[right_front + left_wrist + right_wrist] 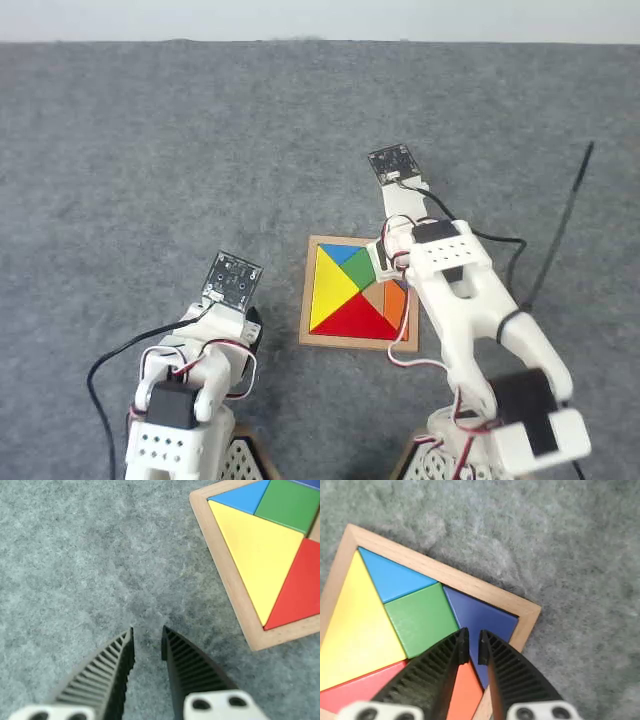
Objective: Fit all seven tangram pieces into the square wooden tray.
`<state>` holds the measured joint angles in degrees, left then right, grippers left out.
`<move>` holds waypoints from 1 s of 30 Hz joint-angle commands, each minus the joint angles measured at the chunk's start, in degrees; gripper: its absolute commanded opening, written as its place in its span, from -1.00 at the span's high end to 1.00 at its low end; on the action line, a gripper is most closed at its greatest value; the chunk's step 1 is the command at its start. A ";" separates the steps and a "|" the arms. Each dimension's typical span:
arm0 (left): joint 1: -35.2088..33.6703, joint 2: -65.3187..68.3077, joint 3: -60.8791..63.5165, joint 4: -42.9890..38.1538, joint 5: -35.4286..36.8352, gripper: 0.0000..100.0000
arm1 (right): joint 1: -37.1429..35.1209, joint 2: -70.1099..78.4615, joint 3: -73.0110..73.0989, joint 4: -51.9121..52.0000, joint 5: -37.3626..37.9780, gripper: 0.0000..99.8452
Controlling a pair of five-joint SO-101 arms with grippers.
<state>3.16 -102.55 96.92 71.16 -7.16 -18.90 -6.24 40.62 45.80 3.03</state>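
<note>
The square wooden tray (305,300) lies at the table's middle. In it lie a yellow triangle (330,290), a red triangle (362,320), a light blue triangle (340,252), a green square (358,268) and an orange piece (395,300). A tan patch (375,297) shows between green and orange. My right gripper (472,631) hovers over the tray's far right part, above the dark blue piece (482,617) and the orange piece (465,692), fingers nearly together, holding nothing. My left gripper (148,630) sits over bare carpet left of the tray (225,565), fingers close together and empty.
Grey carpet (150,150) covers the whole table. The right arm (470,300) stretches over the tray's right edge, with a black cable (560,230) trailing to its right. The left arm (195,370) sits at the near left.
</note>
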 commanded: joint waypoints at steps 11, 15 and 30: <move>0.09 -0.09 -0.40 0.26 0.35 0.82 | 0.48 -4.70 2.20 -1.36 2.20 0.88; 0.09 -0.09 -0.40 0.26 0.35 0.82 | 0.48 -14.73 7.38 -1.36 2.20 0.88; 0.09 -0.09 -0.40 0.26 0.35 0.82 | 0.48 -49.10 34.11 -1.36 2.81 0.88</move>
<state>3.16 -102.55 96.92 71.16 -7.16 -19.08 -48.35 71.74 45.19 4.70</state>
